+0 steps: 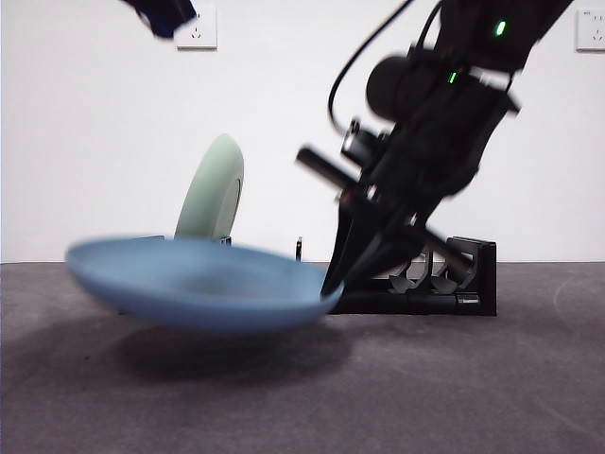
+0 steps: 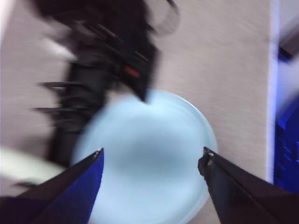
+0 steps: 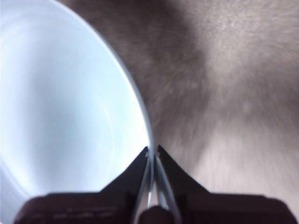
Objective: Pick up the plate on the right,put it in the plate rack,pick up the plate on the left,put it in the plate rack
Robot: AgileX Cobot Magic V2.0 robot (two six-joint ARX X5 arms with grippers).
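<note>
Now the right gripper (image 3: 153, 151) has its jaws pinched tight on the rim of the blue plate (image 1: 203, 284), with the thin edge of the rim running straight between the two jaw tips in the right wrist view. In the front view this arm comes down big and dark from the upper right, and the right gripper (image 1: 333, 284) meets the plate at its right edge. The blue plate hangs roughly level just above the grey counter (image 1: 454, 388), lifted clear, with a soft shadow lying under it. It is blurred in all three views.

Behind it stands the plate rack (image 1: 444, 279), long, low and black, across the back of the counter near the white wall. A pale green plate (image 1: 213, 194) stands on edge toward the rack's left part, tilted slightly, its lower part hidden behind the blue plate.

The left gripper (image 2: 152, 163) hangs high above the scene with its jaws spread wide and nothing between them; its wrist view looks down on the blue plate (image 2: 145, 158) and on the other arm's dark bulk beside the rack. In the front view only a black tip of the left arm (image 1: 163, 14) shows at the top left corner.
</note>
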